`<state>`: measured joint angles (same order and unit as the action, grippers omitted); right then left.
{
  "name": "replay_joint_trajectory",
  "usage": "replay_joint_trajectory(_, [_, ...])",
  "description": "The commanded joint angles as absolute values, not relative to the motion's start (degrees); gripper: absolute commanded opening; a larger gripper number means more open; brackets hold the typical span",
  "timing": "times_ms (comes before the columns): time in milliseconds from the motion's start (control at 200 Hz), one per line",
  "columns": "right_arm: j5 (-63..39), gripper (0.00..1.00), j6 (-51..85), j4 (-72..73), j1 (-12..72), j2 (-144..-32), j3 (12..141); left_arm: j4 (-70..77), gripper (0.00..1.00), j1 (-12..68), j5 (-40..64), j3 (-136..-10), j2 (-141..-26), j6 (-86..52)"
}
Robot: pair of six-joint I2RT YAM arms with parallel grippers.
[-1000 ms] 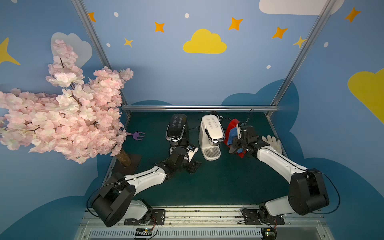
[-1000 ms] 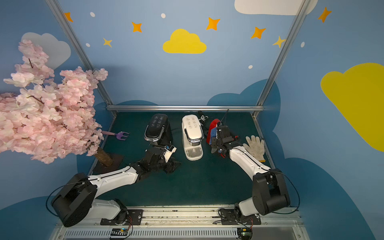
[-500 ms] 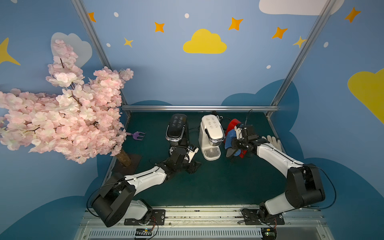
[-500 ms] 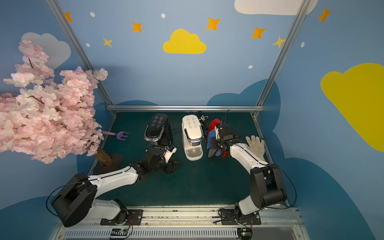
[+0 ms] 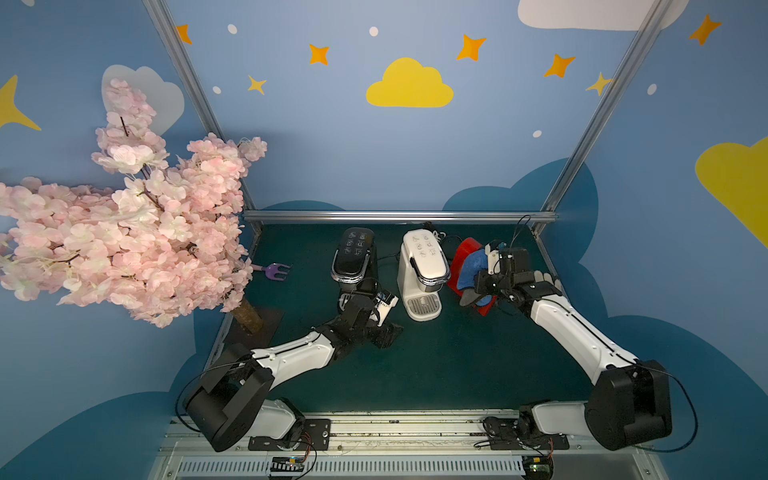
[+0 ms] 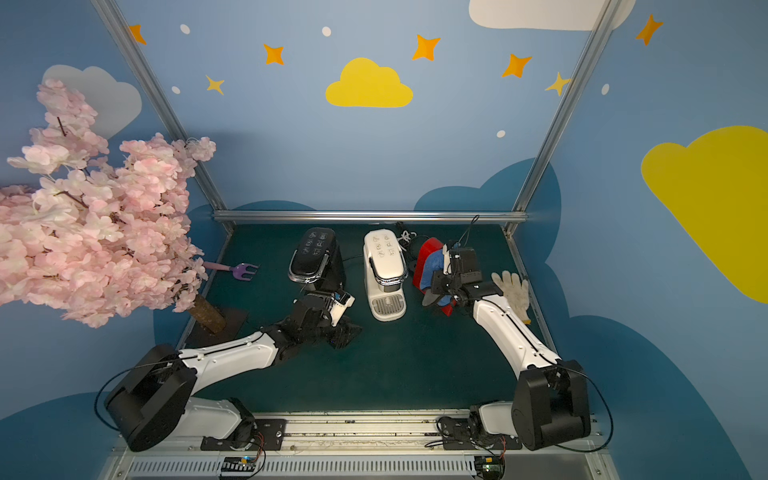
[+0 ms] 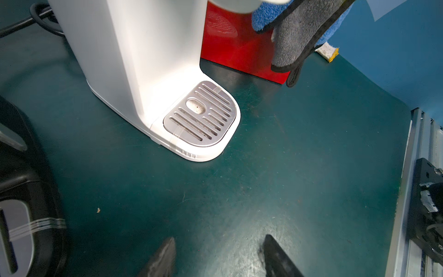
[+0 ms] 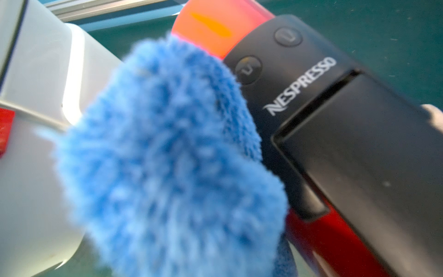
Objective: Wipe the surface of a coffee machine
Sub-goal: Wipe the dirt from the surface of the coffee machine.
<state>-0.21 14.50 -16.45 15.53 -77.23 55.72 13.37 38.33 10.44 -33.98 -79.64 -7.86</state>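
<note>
Right gripper (image 5: 478, 284): we see it clamped on a fluffy blue microfibre cloth (image 8: 167, 156).
Cloth: against the red-and-black coffee machine (image 5: 459, 259), beside a white coffee machine (image 5: 422, 266).
Left gripper (image 7: 215, 257): jaws apart, empty.

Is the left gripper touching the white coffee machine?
Apart. In the left wrist view, bare green mat lies between the left gripper, jaws open, and the drip tray of the white coffee machine.

Blossom tree (image 5: 124, 232): pink, trunk at the surface's left edge.
Purple fork (image 5: 275, 272): near the left edge, toward the back.
Glove (image 6: 512, 293): white — flat along the right edge.
</note>
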Motion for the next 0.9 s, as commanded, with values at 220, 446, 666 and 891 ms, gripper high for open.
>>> replay_joint_trajectory(220, [-1.81, 0.0, 13.51, -19.79, 15.06, -88.27, 57.94, 12.71, 0.6, 38.67, 9.78, -35.68, -80.42, -6.67])
replay_joint_trajectory(446, [-3.04, 0.0, 13.79, -19.41, 15.25, -91.97, 58.07, 12.57, 0.6, 38.76, 9.51, -35.76, -80.52, -6.41])
replay_joint_trajectory(666, [-2.2, 0.0, 12.78, -20.86, 16.57, -82.79, 59.18, 12.91, 0.6, 38.76, 9.55, -35.86, -80.99, -6.79])
replay_joint_trajectory(891, [-10.95, 0.0, 12.27, -19.15, 17.84, -70.2, 61.53, 12.92, 0.6, 38.73, 9.75, -36.28, -81.82, -7.58])
